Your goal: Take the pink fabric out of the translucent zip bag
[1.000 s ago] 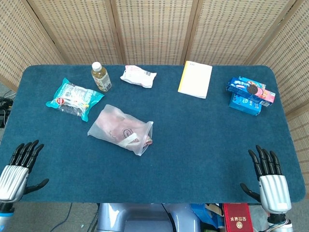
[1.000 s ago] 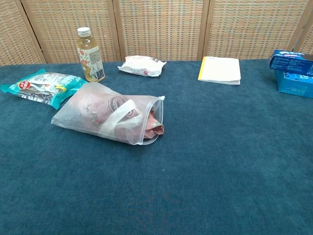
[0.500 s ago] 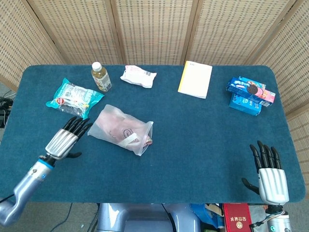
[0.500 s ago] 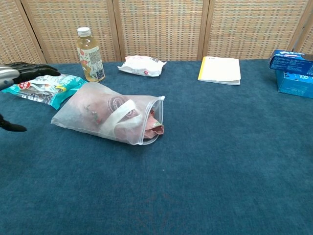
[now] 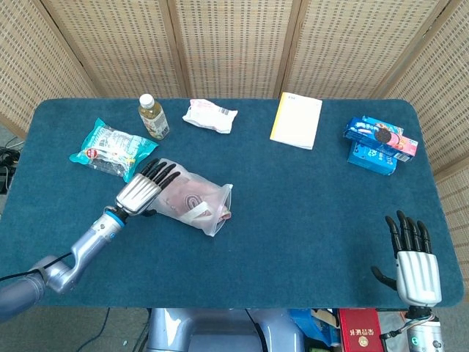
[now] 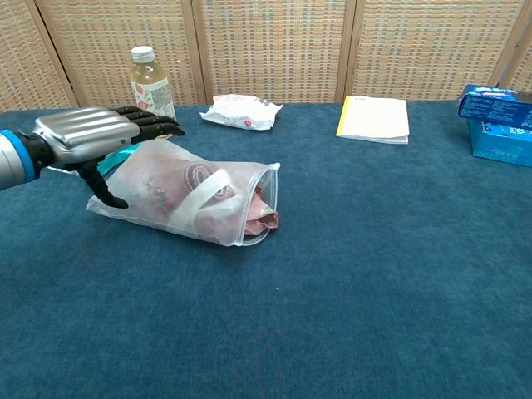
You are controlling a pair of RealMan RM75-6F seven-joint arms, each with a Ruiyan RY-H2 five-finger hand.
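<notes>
The translucent zip bag [image 5: 192, 198] [image 6: 179, 199] lies flat left of the table's middle, its open mouth facing right. Pink fabric [image 5: 220, 213] [image 6: 262, 212] fills it and pokes out of the mouth a little. My left hand [image 5: 143, 189] [image 6: 91, 137] hovers over the bag's closed left end, fingers stretched out and apart, holding nothing. In the head view my right hand [image 5: 414, 260] stays at the table's near right edge, fingers spread and pointing up, empty. It does not show in the chest view.
A teal snack packet [image 5: 110, 149] and a drink bottle [image 5: 152, 116] lie just behind the bag. A white packet [image 5: 209, 115], a yellow-edged booklet [image 5: 297, 119] and blue cookie boxes [image 5: 379, 143] line the far side of the blue table [image 5: 308, 213].
My left hand has travelled from the near left table edge up and right until it is over the bag's closed end. The right hand has sunk slightly. The bag has not moved.
</notes>
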